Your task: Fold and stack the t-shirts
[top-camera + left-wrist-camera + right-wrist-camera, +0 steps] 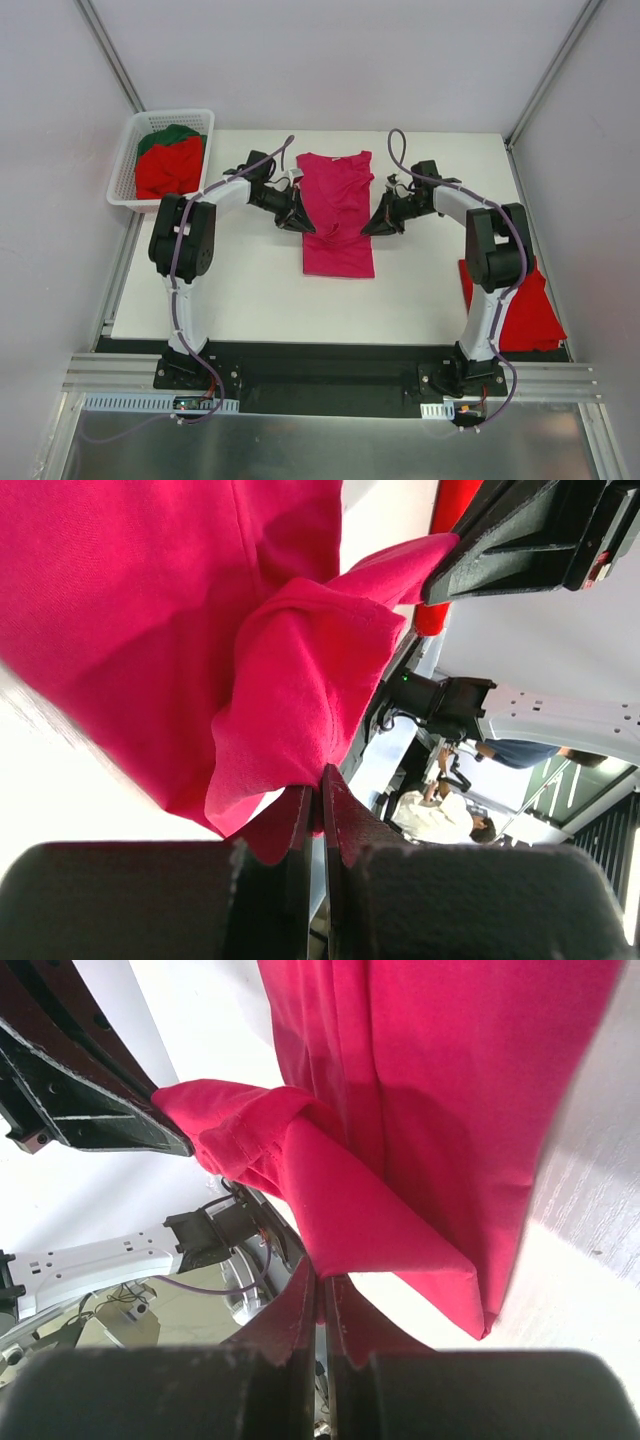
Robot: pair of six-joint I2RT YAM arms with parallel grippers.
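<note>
L claw (303, 222) & R claw (372, 226) clamp tight on magenta t-shirt (338, 195) (mid-table); basket (124, 166) far-left, red t-shirt (532, 312) at right edge.

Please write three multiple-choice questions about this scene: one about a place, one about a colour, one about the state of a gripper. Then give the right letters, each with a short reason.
1. Where is the white basket?
A. by the far left corner of the table
B. at the near right edge
C. in the middle

2. What colour is the t-shirt lying in the middle of the table?
A. dark green
B. magenta-pink
C. blue

3. How is the left gripper?
A. open above bare wood
B. shut on a basket rim
C. shut on a fold of the t-shirt

Answers: 1 A, the top view shows it there. 2 B, every view shows that colour. 3 C, the left wrist view shows its jaws closed on pink cloth.
</note>
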